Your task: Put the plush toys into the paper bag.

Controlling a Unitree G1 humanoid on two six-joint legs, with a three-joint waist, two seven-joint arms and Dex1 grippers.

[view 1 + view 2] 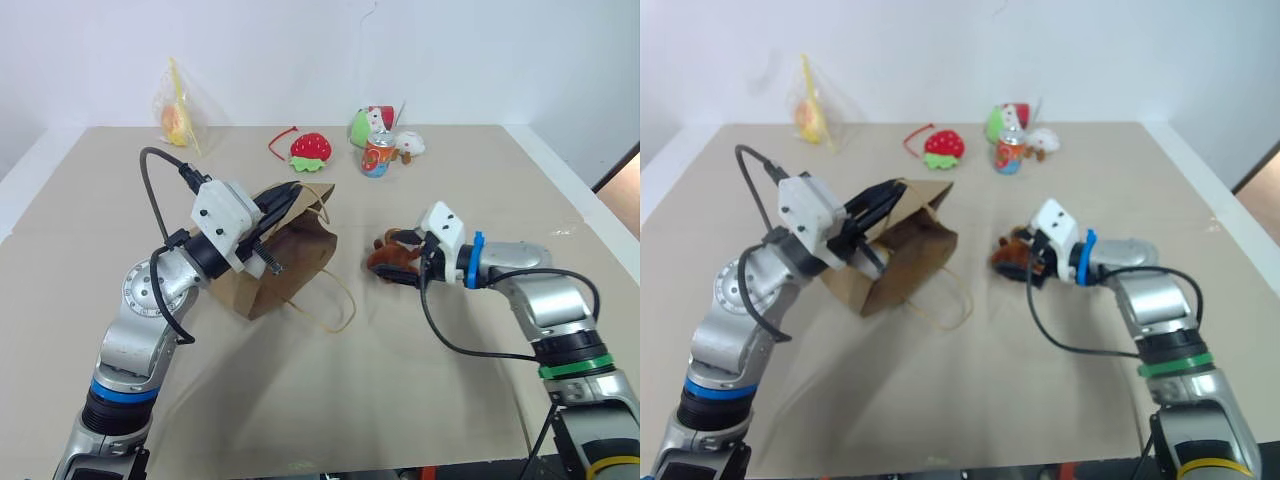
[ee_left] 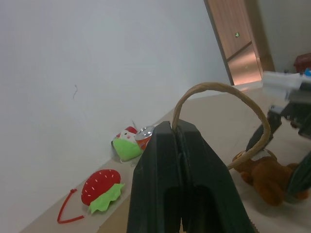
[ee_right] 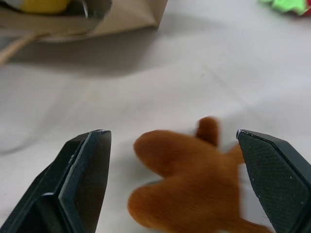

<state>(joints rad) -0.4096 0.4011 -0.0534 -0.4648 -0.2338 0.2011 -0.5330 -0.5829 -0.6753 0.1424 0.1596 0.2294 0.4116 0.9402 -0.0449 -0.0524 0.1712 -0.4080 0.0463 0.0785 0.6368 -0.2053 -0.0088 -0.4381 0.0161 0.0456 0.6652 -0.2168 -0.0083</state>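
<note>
The brown paper bag point(image 1: 290, 255) lies tilted on the table, its mouth facing right. My left gripper point(image 1: 272, 205) is shut on one of its cord handles point(image 2: 218, 87) and holds that side up. Something yellow point(image 3: 43, 5) shows just inside the bag's mouth. The brown monkey plush point(image 1: 392, 255) lies on the table to the right of the bag. My right gripper point(image 3: 171, 133) is open around it, one finger on each side, not closed on it.
At the back of the table lie a red strawberry plush point(image 1: 311, 150), a small can point(image 1: 377, 157), white-and-green toys point(image 1: 365, 122) and a clear plastic bag point(image 1: 178, 110). The bag's other handle point(image 1: 335, 300) trails loose on the table.
</note>
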